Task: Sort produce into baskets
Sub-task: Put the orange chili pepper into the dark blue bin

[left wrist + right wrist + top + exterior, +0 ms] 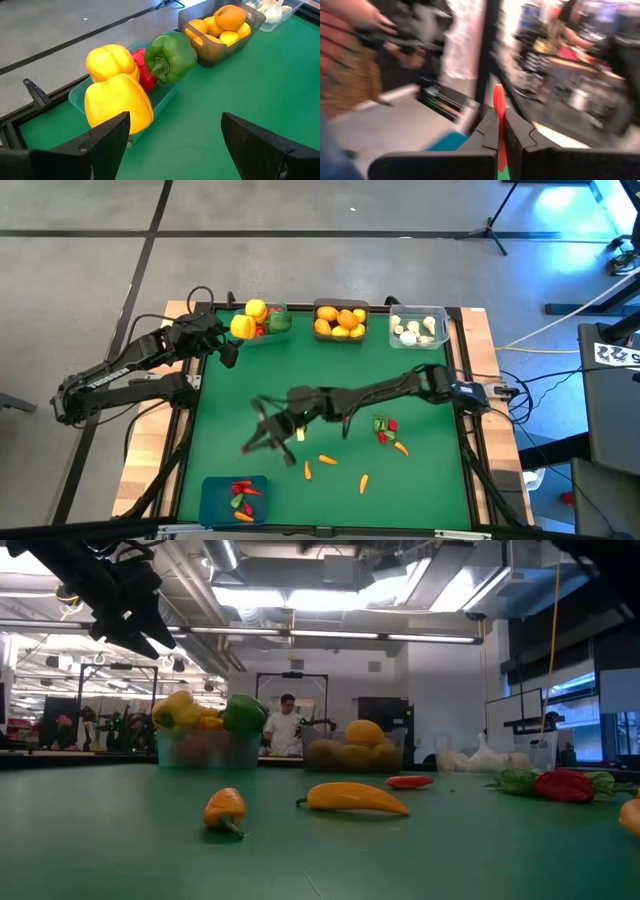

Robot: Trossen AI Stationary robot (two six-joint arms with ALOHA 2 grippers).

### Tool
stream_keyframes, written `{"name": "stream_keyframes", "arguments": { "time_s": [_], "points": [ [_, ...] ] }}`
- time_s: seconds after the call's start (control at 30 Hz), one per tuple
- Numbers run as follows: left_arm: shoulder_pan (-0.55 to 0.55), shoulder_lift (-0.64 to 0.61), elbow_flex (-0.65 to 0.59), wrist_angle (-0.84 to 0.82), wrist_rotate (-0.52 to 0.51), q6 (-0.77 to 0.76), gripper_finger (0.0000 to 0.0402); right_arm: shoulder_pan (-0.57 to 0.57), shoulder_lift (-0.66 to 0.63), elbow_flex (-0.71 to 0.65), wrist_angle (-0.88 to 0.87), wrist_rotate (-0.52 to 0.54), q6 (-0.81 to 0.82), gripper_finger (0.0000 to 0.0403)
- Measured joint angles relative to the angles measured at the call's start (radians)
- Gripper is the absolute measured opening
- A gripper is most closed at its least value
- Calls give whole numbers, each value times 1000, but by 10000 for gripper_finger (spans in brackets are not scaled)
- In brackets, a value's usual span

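My right gripper [262, 430] reaches out over the near left of the green table, shut on a red chilli [498, 102], above and beyond the blue basket [235, 498], which holds chillies. My left gripper [172, 145] is open and holds nothing, just in front of the teal basket [265, 325] heaped with yellow, red and green peppers [117, 82]. The dark grey basket [341, 320] holds oranges and lemons. The clear basket [418, 328] holds garlic. Loose chillies [327, 461] lie on the table. My right gripper pinches the red chilli between its two fingers [517, 132]. The chilli lies along the fingers, and its red end [498, 97] sticks out past the fingertips. It is lifted clear of the table.
A green-and-red pepper cluster with an orange chilli lies near the table's right side. Other chillies [363, 482] lie toward the near edge. In the low view an orange pepper [224, 808] and a yellow chilli [355, 798] lie close by. A person [287, 725] stands in the room beyond.
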Motion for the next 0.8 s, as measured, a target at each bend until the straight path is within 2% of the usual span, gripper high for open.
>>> {"name": "stream_keyframes", "arguments": {
  "time_s": [0.13,0.33,0.4,0.47,0.8],
  "points": [
    [0,0,0,2,-22,0,308,20,135,185,13,-139,67,5],
    [0,1,0,2,-31,9,308,52,339,454,-7,-236,154,5],
    [0,1,0,2,-31,8,308,67,362,437,77,-239,204,5],
    [0,1,0,1,-31,8,308,76,375,420,89,-238,245,5],
    [0,1,0,1,-31,11,308,83,407,419,-19,-232,262,5]
  ]
}}
